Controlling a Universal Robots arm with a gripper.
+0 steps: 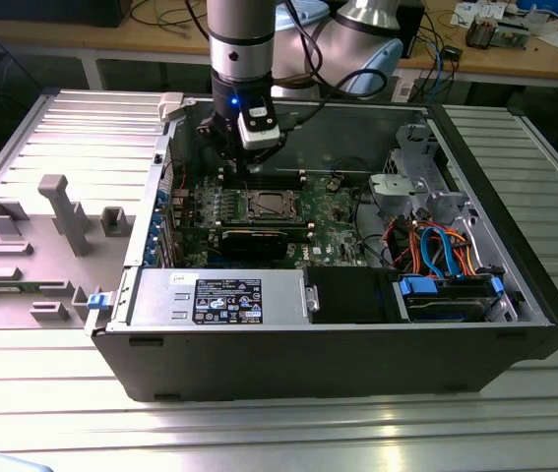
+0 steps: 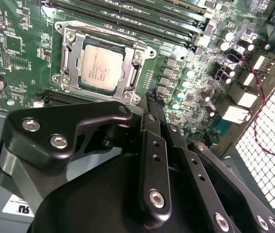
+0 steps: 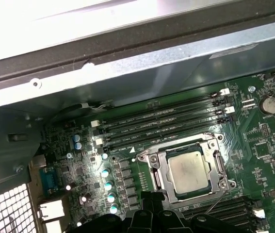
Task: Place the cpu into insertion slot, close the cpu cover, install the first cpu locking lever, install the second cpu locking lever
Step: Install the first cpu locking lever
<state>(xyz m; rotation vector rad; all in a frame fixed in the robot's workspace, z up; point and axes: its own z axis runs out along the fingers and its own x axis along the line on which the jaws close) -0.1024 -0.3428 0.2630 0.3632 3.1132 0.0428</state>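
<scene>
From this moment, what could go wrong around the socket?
1. The tool hangs close beside the cpu cover; a slightly offset push could hit the capacitors next to it.
2. The thin wire lever looks unlatched; it might slip off the tool and spring against the cpu.

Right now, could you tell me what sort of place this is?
Probably a robotics lab: a robot arm over an open computer case on a ribbed metal table, cluttered benches behind.
</scene>
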